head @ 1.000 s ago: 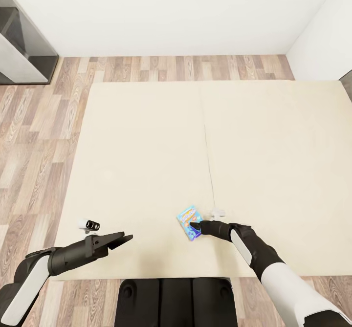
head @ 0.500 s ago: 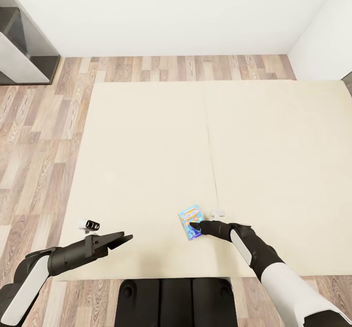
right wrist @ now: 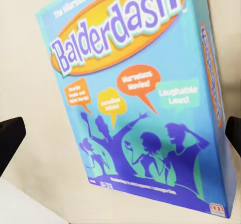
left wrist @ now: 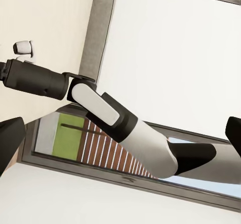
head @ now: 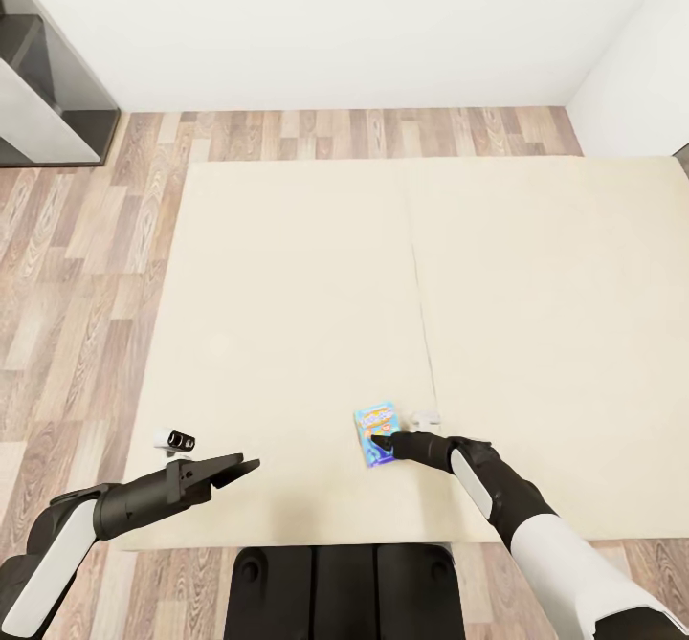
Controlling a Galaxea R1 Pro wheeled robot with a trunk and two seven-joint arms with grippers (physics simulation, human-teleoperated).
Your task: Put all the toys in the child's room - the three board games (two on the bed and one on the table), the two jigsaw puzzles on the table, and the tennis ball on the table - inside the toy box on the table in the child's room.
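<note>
A small blue board game (head: 375, 432) with a "Balderdash" lid (right wrist: 135, 98) lies flat on the beige bed (head: 287, 286), near its front edge and just left of the mattress seam. My right gripper (head: 380, 446) is open and low over the game's near end. In the right wrist view the black fingertips (right wrist: 10, 138) stand wide apart on either side of the box, not closed on it. My left gripper (head: 241, 469) hovers open and empty over the bed's front left part, far from the game.
Wood-plank floor (head: 77, 267) borders the bed on the left and at the back, under white walls. A dark-grey cabinet (head: 43, 85) stands at the back left. My own base (head: 344, 583) sits against the bed's front edge.
The whole picture has drifted slightly to the right, so the camera has moved. Both arms hold the same pose, and the blue game has turned slightly, to lie straighter in the picture.
</note>
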